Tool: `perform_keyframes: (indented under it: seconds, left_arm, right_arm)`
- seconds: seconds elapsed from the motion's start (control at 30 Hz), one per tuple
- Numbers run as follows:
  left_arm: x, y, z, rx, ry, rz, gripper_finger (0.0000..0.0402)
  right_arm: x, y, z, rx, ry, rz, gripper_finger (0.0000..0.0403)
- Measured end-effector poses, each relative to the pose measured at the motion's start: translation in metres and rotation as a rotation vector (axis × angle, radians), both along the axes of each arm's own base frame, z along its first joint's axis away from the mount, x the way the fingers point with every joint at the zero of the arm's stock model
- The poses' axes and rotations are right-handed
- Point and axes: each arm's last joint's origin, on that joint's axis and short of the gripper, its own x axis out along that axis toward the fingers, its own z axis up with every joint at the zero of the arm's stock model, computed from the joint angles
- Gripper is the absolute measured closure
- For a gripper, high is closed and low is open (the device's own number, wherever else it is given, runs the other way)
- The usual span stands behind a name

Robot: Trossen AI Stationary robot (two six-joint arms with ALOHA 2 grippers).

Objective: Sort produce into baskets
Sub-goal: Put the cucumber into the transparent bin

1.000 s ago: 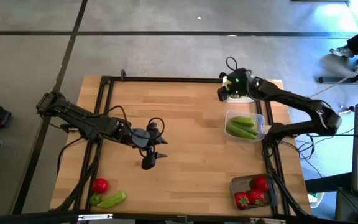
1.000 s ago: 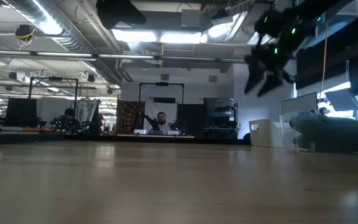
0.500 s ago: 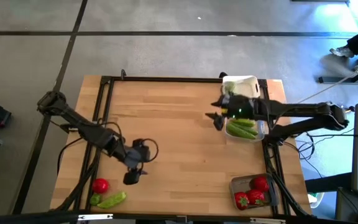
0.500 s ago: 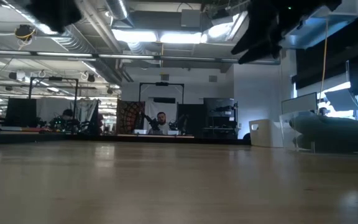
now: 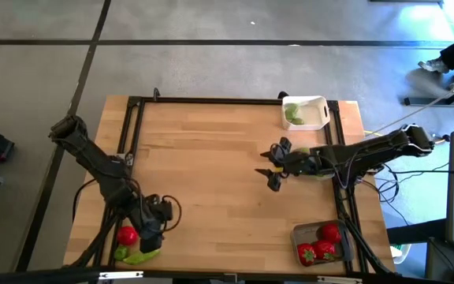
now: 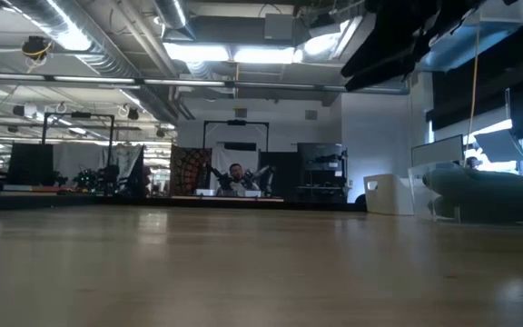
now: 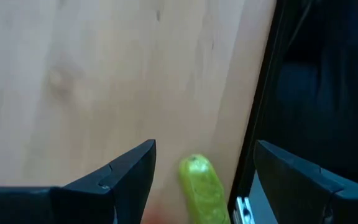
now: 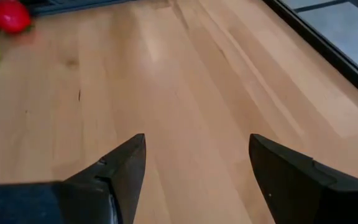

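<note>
A red tomato and a green pod lie on the wooden table near its near left corner. My left gripper hangs open just right of them, pointing steeply down. In the left wrist view the pod's end shows past the gap between its fingers, untouched. My right gripper stands open and empty above the table's middle right. The white basket at the far right holds green limes. The dark grey basket at the near right holds red tomatoes. My right arm covers most of the clear basket.
A black metal frame runs along the table's edges, close beside the pod in the left wrist view. Bare wood lies between the two grippers across the table's middle. Cables trail from both arms.
My left gripper has swung from the table's middle toward the near left corner, sinking and tipping downward over the pod and tomato. My right gripper has swung from above the white basket toward the near side, past the clear basket, ending over the middle right. Both stay open.
</note>
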Motion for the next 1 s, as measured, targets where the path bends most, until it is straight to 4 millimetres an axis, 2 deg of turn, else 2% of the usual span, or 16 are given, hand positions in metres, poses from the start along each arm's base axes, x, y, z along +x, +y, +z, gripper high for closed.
perform_keyframes:
  seconds: [0.4,0.57,0.7,0.9,1.0]
  left_arm:
    - [-0.01,-0.039,-0.042,-0.008,0.253,-0.015,0.0134]
    - [-0.008,-0.051,-0.059,-0.025,0.314,-0.007,0.0135]
    - [-0.005,-0.055,-0.069,-0.013,0.33,-0.01,0.0135]
    - [-0.006,-0.062,-0.097,0.01,0.473,-0.028,0.0135]
    - [-0.005,-0.065,-0.106,0.015,0.49,-0.063,0.0135]
  right_arm:
    - [0.011,0.006,-0.015,-0.04,0.036,-0.024,0.0139]
    - [0.014,0.006,-0.02,-0.045,0.057,-0.024,0.0139]
    - [0.014,0.006,-0.02,-0.045,0.058,-0.023,0.0139]
    - [0.014,0.006,-0.02,-0.045,0.058,-0.023,0.0139]
    - [0.014,0.006,-0.02,-0.045,0.058,-0.023,0.0139]
